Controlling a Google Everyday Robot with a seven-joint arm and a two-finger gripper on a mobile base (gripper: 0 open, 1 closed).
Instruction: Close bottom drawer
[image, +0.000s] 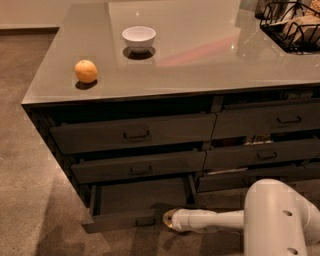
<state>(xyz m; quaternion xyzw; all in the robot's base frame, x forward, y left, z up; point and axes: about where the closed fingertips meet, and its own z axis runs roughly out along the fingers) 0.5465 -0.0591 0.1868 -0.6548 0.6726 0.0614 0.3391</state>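
Note:
The bottom drawer (120, 220) of the left stack is pulled out, its slim dark front near the floor and its empty inside showing. A small dark handle (145, 220) sits at the middle of its front. My gripper (167, 219) is at the end of the white arm (215, 220), low near the floor, right at the right end of the drawer front, beside the handle. Its tip seems to touch the front.
Two taller drawers (132, 134) sit above it and a second stack (265, 150) stands to the right. On the grey counter top (200, 65) are an orange (86, 71), a white bowl (139, 38) and a black wire basket (292, 27). Concrete floor lies left.

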